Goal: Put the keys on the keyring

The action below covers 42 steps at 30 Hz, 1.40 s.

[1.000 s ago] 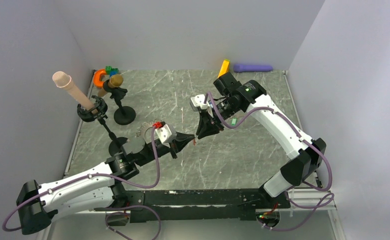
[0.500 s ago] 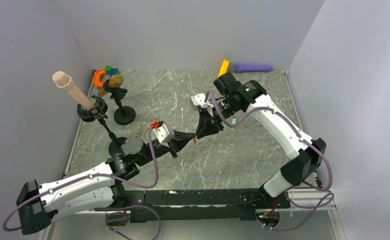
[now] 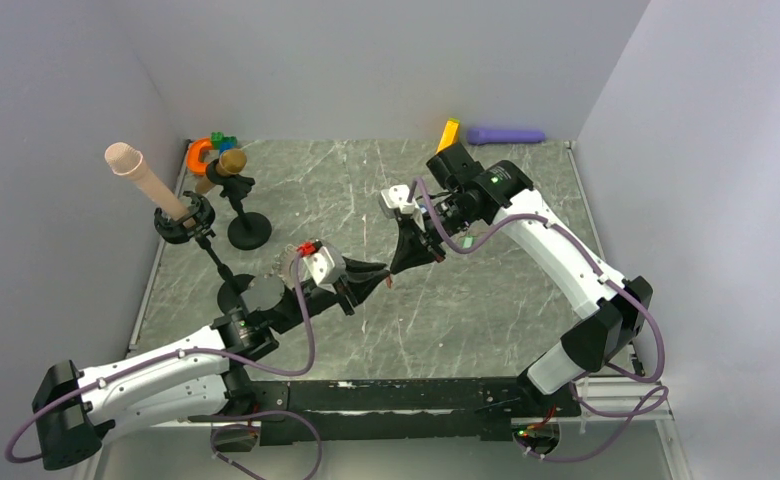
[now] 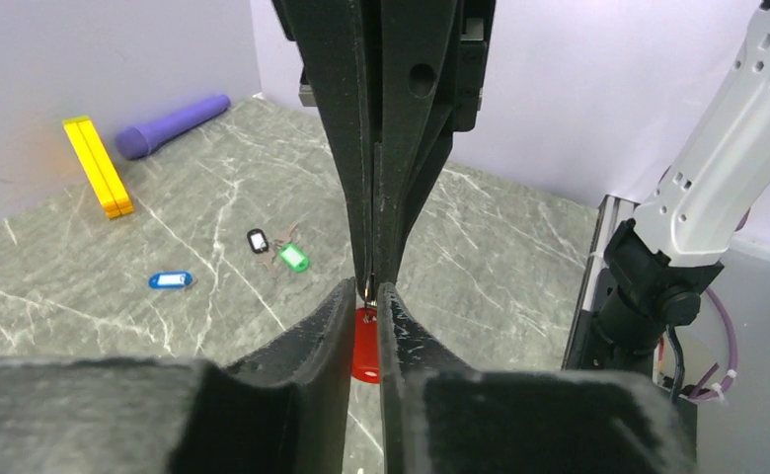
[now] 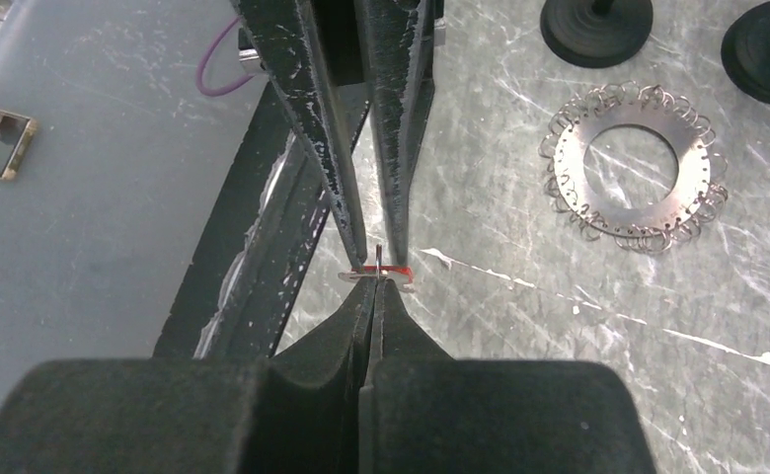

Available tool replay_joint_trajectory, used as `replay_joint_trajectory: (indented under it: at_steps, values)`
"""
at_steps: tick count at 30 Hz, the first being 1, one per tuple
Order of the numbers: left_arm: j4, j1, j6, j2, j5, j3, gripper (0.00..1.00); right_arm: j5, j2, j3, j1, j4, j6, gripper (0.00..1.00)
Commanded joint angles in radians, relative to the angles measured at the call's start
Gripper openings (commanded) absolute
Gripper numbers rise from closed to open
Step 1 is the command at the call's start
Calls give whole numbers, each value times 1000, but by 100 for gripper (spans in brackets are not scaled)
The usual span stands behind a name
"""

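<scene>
**Two hands are now handing over one red key**

Two changes are showing over the last second. The left hand point(image 4: 364, 301) and right hand point(image 4: 372, 278), already together before, are still meeting tip to tip above the middle of the desk point(image 3: 486, 300). The right hand, which was gaping a moment ago, is now clenching tight.

The left hand is opening to let go of the red key point(image 4: 365, 348), with the tag hanging clear of the desk. The right hand is coming in from the far right. It seems to be nipping the small metal loop at the tag's end, though that loop is almost too tiny to make out.

This is looking like a handover or a re-grip of the red key in mid-air, not yet a threading move. The keyring point(image 5: 636, 176) is lying flat on the desk to the left of the hands, near the black stand bases point(image 5: 596, 18). It is well apart from the red key, and nothing is touching it.

The blue key point(image 4: 171, 280), black key point(image 4: 258, 240) and green key point(image 4: 293, 259) are lying loose on the desk beyond the hands. They are sitting short of the orange block point(image 4: 97, 166) and the purple cylinder point(image 4: 172, 125). None of the four keys is on the keyring, so the task is only just getting going.
</scene>
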Motion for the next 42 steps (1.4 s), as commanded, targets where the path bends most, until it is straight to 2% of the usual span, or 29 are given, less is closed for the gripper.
replay_joint_trajectory:
  at_steps: [1,4,10,15,20,27,42]
  values:
    - [12,-6,-42,-56,-61,-22,36,45,-41,-16,-8,62,38,0]
    - [-73,-5,-40,-136,-135,-34,57,152,-56,-39,-31,88,59,0]
    - [-285,-4,-32,-301,-212,-60,70,305,-84,-117,-137,121,83,0]
    - [-336,-4,-84,-417,-252,-140,74,389,-92,-219,-275,146,56,0]
    - [-328,-4,-143,-493,-292,-230,75,509,-89,-352,-350,252,41,0]
    - [-404,-5,-183,-523,-323,-240,77,598,2,-439,-371,358,41,0]
    - [-506,-5,-212,-603,-352,-241,80,625,202,-438,-343,518,116,0]
